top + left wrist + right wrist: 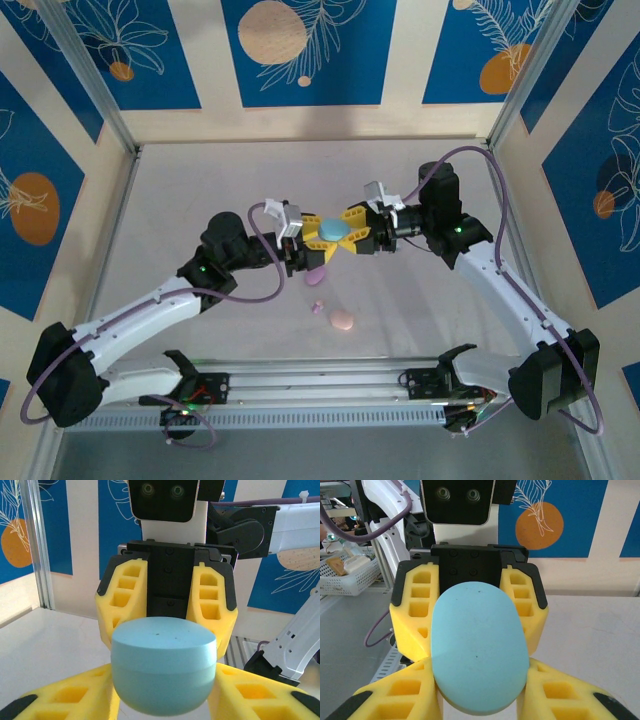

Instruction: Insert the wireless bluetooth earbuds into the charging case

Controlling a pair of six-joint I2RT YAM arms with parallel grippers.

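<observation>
Squareness counts: my right tool grips the blue charging case; my left tool, hold unclear, must seat evenly opposite.

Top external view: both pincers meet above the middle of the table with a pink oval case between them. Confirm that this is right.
Wrong in the colour: the case between the left pincer and the right pincer is light blue, not pink, as the top external view shows. The rest stands: they meet above the middle of the table.
</observation>
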